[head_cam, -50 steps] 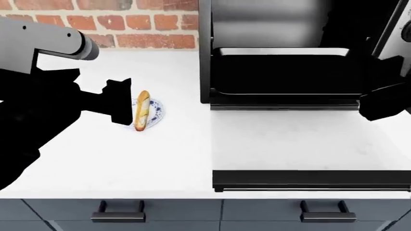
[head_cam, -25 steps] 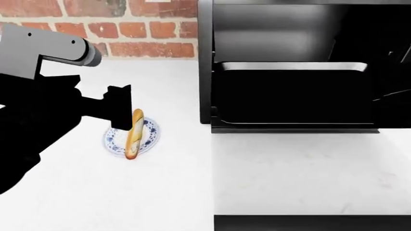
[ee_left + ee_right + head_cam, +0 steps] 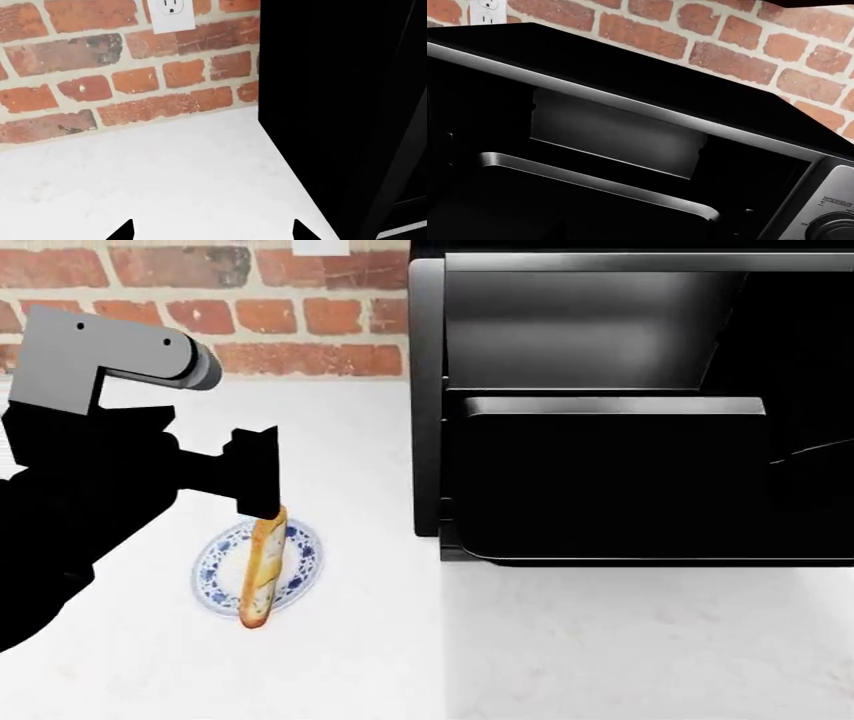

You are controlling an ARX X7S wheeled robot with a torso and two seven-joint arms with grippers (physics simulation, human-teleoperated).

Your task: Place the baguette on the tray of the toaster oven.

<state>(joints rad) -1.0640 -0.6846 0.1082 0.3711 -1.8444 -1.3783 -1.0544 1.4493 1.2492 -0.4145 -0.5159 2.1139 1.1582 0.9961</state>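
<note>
Head view: the baguette [image 3: 263,571] lies lengthwise across a small blue-patterned plate [image 3: 216,576] on the white desk [image 3: 601,640], left of the toaster oven [image 3: 627,400]. Both ends overhang the plate rim. Not yet picked up.

My left hand [image 3: 256,480] sits at the far end of the loaf, well above the desk and clear of the bread. The left wrist view shows only two dark fingertips [image 3: 122,231] well apart, with bare desk between them and no bread in the gap. So the left hand is spread, holding nothing. That camera looks past the loaf toward the brick wall [image 3: 100,75] and the oven's black side, which suggests the wrist is pitched forward, not yet aimed down at the bread.

The tray [image 3: 607,480] sits inside the oven, rim catching light. Placing the loaf on it means reaching into the cavity.

Right hand: partly visible, dark against the oven at the right edge of the head view; its state I cannot tell. Its wrist camera faces the oven interior, the tray rim [image 3: 594,180] and a knob [image 3: 834,227] on the panel.

My judgement: step in hand is the grasp. The loaf's middle looks the better hold than the end.
</note>
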